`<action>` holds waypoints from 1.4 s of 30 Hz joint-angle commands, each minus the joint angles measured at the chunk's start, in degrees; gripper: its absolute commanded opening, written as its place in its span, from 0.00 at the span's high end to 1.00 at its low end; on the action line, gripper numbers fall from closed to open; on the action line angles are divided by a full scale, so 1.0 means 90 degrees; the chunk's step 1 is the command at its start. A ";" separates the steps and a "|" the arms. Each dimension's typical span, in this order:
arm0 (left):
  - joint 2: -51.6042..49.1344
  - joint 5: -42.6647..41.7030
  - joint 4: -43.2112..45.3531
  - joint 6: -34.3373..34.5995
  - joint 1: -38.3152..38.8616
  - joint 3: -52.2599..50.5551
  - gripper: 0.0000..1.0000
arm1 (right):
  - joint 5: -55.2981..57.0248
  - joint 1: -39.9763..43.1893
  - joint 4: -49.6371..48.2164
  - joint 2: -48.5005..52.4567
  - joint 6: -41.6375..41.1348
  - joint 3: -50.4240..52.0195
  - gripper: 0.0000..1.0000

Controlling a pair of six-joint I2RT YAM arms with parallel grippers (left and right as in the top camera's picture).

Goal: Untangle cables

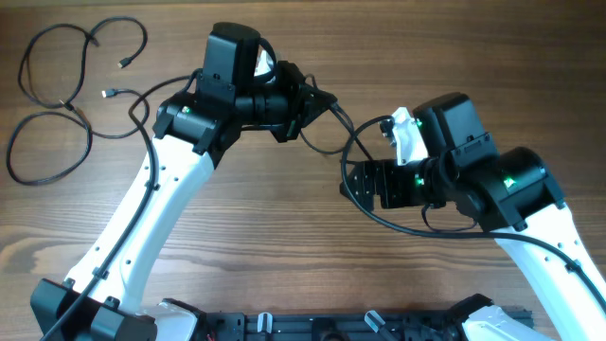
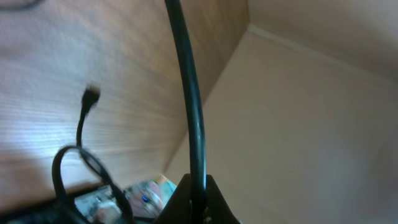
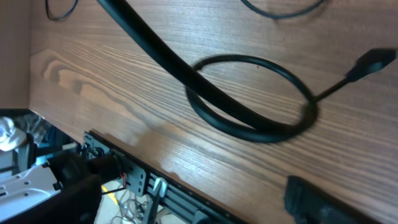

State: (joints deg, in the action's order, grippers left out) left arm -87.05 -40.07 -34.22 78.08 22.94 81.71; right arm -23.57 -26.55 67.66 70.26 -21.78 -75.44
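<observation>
Several thin black cables lie in loops at the table's far left, one with a silver-tipped plug. My left gripper is at the top middle, shut on a black cable that rises straight out of its jaws. Beside it hangs another cable end with a small plug. My right gripper is lower right of the left one and open, its fingers wide apart with nothing between them. Beyond them a black cable loop hangs above the wood, with a plug past it.
The wooden table ends at a black metal rail along its front edge, where both arm bases stand. A beige wall stands past the table's far edge. Thicker black wires run along the right arm.
</observation>
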 commanded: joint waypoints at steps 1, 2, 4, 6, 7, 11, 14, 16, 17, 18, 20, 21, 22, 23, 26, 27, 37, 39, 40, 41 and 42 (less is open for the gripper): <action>0.0044 -0.0573 0.0046 0.0741 -0.0027 0.0049 0.96 | 0.0119 -0.0002 -0.0112 -0.0083 0.0398 0.0022 0.11; 0.0044 -0.0648 0.0046 0.0736 -0.0027 0.0049 0.96 | 0.0260 -0.0002 -0.0109 -0.0083 0.0393 0.0022 0.11; 0.0044 -0.0736 0.0044 0.0733 -0.0027 0.0049 0.96 | 0.0415 -0.0002 -0.0134 -0.0083 0.0391 0.0022 0.11; 0.0041 -0.0729 0.0044 0.0729 -0.0029 0.0049 0.96 | 0.0408 -0.0002 -0.0262 -0.0083 0.0148 0.0022 0.11; 0.0041 -0.0729 0.0044 0.0731 -0.0027 0.0049 0.96 | 0.0408 -0.0002 -0.0335 -0.0083 -0.0058 0.0022 0.11; 0.0041 -0.0731 0.0044 0.0731 -0.0027 0.0049 0.96 | 0.0641 -0.0002 -0.0612 -0.0083 -0.1316 0.0022 0.10; 0.0041 -0.0733 0.0041 0.0731 -0.0027 0.0049 0.96 | 0.1107 -0.0002 -0.0692 -0.0083 -0.1955 0.0022 0.10; 0.0041 -0.0736 0.0041 0.0731 -0.0024 0.0049 0.96 | 0.1309 -0.0002 -0.0709 -0.0080 -0.2339 0.0022 0.11; 0.0041 -0.0738 0.0041 0.0733 -0.0024 0.0049 0.96 | 0.1409 -0.0002 -0.0731 -0.0073 -0.2526 0.0022 0.19; 0.0041 -0.0743 0.0041 0.0733 -0.0019 0.0049 0.96 | 0.1547 -0.0002 -0.0738 -0.0068 -0.2752 0.0022 0.21; 0.0041 -0.0782 0.0044 0.0736 -0.0022 0.0049 0.96 | 0.1698 -0.0002 -0.0753 -0.0041 -0.3053 0.0022 0.25; 0.0041 -0.0784 0.0044 0.0736 -0.0022 0.0049 0.96 | 0.1693 -0.0002 -0.0755 -0.0022 -0.3162 0.0022 0.27; 0.0041 -0.0782 0.0044 0.0736 -0.0019 0.0049 0.96 | 0.1695 -0.0002 -0.0755 -0.0007 -0.3259 0.0022 0.28; 0.0041 -0.0782 0.0044 0.0736 -0.0019 0.0049 0.96 | 0.1695 -0.0002 -0.0770 0.0015 -0.3291 0.0022 0.31; 0.0041 -0.0780 0.0044 0.0733 -0.0022 0.0049 0.96 | 0.1695 -0.0002 -0.0828 0.0075 -0.3296 0.0022 0.52; 0.0041 -0.0780 0.0044 0.0733 -0.0022 0.0049 0.96 | 0.1695 -0.0002 -0.0826 0.0075 -0.3296 0.0022 0.58; 0.0041 -0.0787 0.0041 0.0811 -0.0027 0.0049 0.96 | 0.2084 -0.0002 -0.0886 0.0095 -0.3313 0.0022 0.71; 0.0041 -0.0860 0.0022 0.1071 -0.0027 0.0049 0.96 | 0.2079 -0.0002 -0.0923 0.0165 -0.3514 0.0022 0.72; 0.0041 -0.0884 0.0024 0.1098 -0.0027 0.0049 0.96 | 0.2079 -0.0002 -0.0923 0.0194 -0.3604 0.0022 0.71; 0.0041 -0.0882 0.0024 0.1180 -0.0027 0.0049 0.96 | 0.2079 -0.0002 -0.0933 0.0245 -0.3604 0.0022 0.71; 0.0041 -0.0879 0.0024 0.1214 -0.0027 0.0049 0.96 | 0.2079 -0.0002 -0.0945 0.0284 -0.3604 0.0022 0.72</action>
State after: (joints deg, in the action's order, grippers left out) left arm -87.05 -45.98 -34.13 86.35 22.96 81.71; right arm -6.83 -26.55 59.72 71.22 -52.49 -75.44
